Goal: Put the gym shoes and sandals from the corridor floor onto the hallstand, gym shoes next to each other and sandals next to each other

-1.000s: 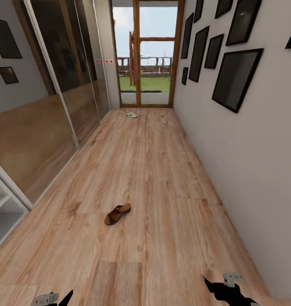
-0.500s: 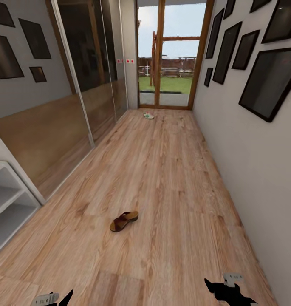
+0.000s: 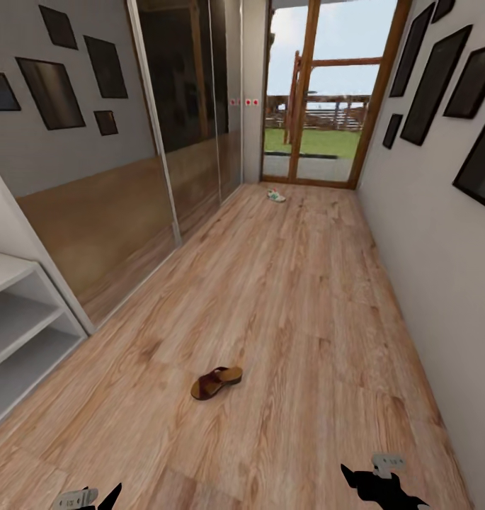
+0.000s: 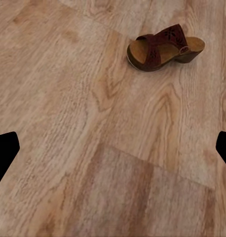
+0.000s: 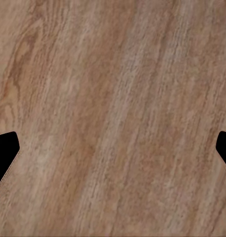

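Observation:
One brown sandal [image 3: 217,382] lies on the wood-plank corridor floor [image 3: 292,297], ahead of me and a little left of centre. The left wrist view shows the same sandal [image 4: 164,47] some way beyond my left gripper [image 4: 113,148], whose fingers stand wide apart with nothing between them. Far down the corridor, by the glass door, a cream-white gym shoe [image 3: 275,195] rests on the floor. The pale hallstand [image 3: 19,312] stands at the left with bare low shelves. My right gripper [image 5: 113,148] is open over bare floor. Both grippers, left [image 3: 93,498] and right [image 3: 380,482], sit at the head view's lower edge.
A mirrored sliding-door wardrobe [image 3: 164,149] lines the left wall beyond the hallstand. The right wall [image 3: 440,234] carries dark picture frames. A wood-framed glass door [image 3: 320,120] closes the corridor's far end.
The whole view has swung leftward, so more of the hallstand shows at the left and less of the right wall. The sandal and gym shoe have not moved on the floor.

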Controlling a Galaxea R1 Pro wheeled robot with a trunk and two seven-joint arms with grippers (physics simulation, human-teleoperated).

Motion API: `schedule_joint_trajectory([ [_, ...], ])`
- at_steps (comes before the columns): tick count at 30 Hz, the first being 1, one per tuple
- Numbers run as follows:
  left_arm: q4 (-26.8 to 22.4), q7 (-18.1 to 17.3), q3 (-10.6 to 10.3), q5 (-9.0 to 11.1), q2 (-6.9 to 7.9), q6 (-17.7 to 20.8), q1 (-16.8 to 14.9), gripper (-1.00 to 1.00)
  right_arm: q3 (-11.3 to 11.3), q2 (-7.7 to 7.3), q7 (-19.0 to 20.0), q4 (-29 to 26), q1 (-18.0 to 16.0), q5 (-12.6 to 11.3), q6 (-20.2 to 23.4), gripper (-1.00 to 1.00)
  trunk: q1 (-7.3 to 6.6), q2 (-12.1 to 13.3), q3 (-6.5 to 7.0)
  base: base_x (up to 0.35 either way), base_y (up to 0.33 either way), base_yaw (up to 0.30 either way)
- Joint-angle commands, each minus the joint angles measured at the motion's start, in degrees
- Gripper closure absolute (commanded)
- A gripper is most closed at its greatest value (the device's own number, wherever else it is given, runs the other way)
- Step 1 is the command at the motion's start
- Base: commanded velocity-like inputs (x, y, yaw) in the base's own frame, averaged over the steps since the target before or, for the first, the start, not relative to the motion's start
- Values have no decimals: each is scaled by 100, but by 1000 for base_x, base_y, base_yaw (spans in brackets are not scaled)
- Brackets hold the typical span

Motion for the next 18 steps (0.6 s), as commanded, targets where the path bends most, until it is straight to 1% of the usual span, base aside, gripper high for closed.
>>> schedule_joint_trajectory([
  [1,7,-52,12,43,-1,12,-5,-100,-38,-2,58,6,-1,-57,3,-100,1,-2,-5,240,-175,277],
  [18,7,-51,12,43,-1,12,-5,-100,-37,-2,58,6,-1,-57,3,-100,1,-2,-5,240,-175,277],
])
